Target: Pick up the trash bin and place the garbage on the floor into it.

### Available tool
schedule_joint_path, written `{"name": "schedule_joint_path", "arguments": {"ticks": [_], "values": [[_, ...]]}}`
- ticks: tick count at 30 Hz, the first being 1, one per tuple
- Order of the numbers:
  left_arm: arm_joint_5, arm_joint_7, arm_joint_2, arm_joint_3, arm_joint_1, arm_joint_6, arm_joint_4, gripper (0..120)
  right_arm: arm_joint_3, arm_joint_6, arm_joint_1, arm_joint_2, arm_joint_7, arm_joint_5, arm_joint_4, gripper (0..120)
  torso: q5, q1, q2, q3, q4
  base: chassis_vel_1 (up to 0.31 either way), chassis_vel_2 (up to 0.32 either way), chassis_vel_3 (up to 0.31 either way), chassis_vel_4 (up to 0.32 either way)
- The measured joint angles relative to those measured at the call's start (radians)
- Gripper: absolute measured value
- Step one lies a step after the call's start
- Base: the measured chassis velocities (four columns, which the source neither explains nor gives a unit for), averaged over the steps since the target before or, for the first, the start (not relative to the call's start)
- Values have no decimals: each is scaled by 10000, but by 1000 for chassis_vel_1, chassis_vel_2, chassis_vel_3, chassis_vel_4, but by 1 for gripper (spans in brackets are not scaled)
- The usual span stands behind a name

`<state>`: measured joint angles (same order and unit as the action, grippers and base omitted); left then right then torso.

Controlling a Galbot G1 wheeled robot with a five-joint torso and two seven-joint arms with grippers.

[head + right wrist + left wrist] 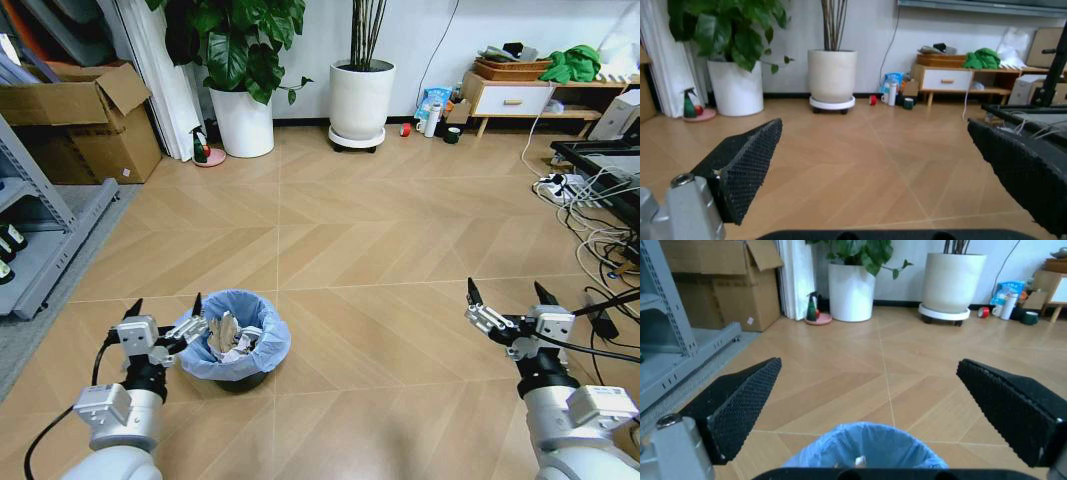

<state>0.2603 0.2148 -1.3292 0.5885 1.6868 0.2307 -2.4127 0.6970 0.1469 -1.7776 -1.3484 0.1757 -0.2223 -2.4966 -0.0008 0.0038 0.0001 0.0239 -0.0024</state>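
Herringbone floor (380, 250) wide open ahead; left tool (166, 308) released well above trash bin (240, 345) rim; right tool (505, 292) released.

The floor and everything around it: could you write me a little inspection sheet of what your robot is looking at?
Surface: tan wooden floor, no loose litter seen on it.
Job's things: trash bin with blue liner, upright, crumpled white paper inside.
Clutter: small bottles and red tape roll by the far wall.
Grippers: left gripper open, well above the bin's rim; right gripper open, held apart over bare floor.
Cables: power strip and tangled cables at the right.
Surroundings: two white plant pots, cardboard boxes, metal shelf, low cabinet.
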Motion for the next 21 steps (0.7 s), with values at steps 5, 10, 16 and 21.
{"name": "schedule_joint_path", "arguments": {"ticks": [5, 10, 16, 21], "values": [[-200, 101, 47, -54, 123, 118, -147, 100, -197, 13, -29, -149, 21, 118, -79, 100, 1, 0, 0, 0, 1, 0, 0, 0, 0], [-222, 132, 81, -44, 127, 130, -147, 100, -216, 22, -12, -156, 35, 145, -79, 100, 2, 0, 0, 1, 1, 0, 0, 0, 0], [-218, 141, 90, -43, 116, 134, -122, 100, -220, 23, -8, -148, 38, 145, -71, 100, 1, 0, 0, 1, 1, 0, 0, 0, 0], [-203, 146, 94, -44, 106, 138, -106, 100, -222, 22, -5, -143, 41, 146, -62, 100, 1, 0, 0, 1, 1, 0, 0, 0, 0]]}}
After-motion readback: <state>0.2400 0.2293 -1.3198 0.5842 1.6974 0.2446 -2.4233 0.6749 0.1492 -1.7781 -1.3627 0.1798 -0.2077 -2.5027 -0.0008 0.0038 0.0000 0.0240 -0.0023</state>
